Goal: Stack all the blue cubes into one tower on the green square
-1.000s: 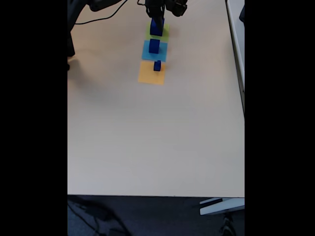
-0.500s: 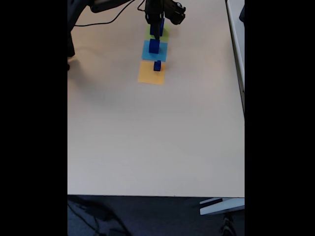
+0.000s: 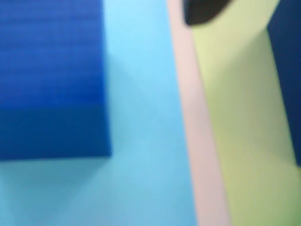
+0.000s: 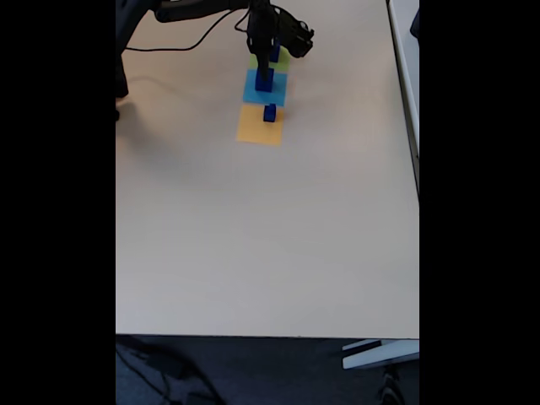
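Note:
In the fixed view my gripper (image 4: 265, 61) hangs low at the top of the table, over the line where the green square (image 4: 281, 61) meets a light-blue square (image 4: 253, 91). It looks open, with nothing between its fingers. One blue cube (image 4: 275, 51) stands on the green square, partly hidden by the gripper. A second blue cube (image 4: 264, 81) sits on the light-blue square, and a smaller one (image 4: 269, 113) on an orange square (image 4: 257, 128). The wrist view is blurred and very close. It shows a blue cube (image 3: 51, 80) at left, the green square (image 3: 240, 122) at right, another cube's edge (image 3: 288, 66) and a dark fingertip (image 3: 204, 10).
The three coloured squares lie in a line running from the arm's end towards the table's middle. A black cable (image 4: 181, 44) trails at the top left. The table's right edge (image 4: 417, 169) borders a second surface. A wide stretch of bare tabletop (image 4: 270, 245) lies below the squares.
The gripper has dropped and shifted from over the cube on the green square towards the cube on the light-blue square. The cubes have not moved.

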`<action>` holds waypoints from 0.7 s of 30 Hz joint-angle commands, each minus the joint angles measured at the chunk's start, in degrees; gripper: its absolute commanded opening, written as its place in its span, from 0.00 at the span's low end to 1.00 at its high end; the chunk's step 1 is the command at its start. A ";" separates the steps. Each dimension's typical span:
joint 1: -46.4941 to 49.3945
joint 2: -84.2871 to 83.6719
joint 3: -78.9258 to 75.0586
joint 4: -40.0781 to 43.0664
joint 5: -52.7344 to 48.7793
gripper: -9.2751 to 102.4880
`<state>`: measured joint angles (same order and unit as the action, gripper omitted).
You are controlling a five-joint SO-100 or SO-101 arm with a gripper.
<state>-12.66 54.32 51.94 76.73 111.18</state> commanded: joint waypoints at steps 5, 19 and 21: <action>0.44 6.77 0.44 -1.93 -0.62 0.37; 0.44 7.91 4.04 -4.48 -0.97 0.37; 0.44 8.35 5.19 -5.36 -0.97 0.37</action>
<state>-12.66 55.90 56.95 72.77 110.74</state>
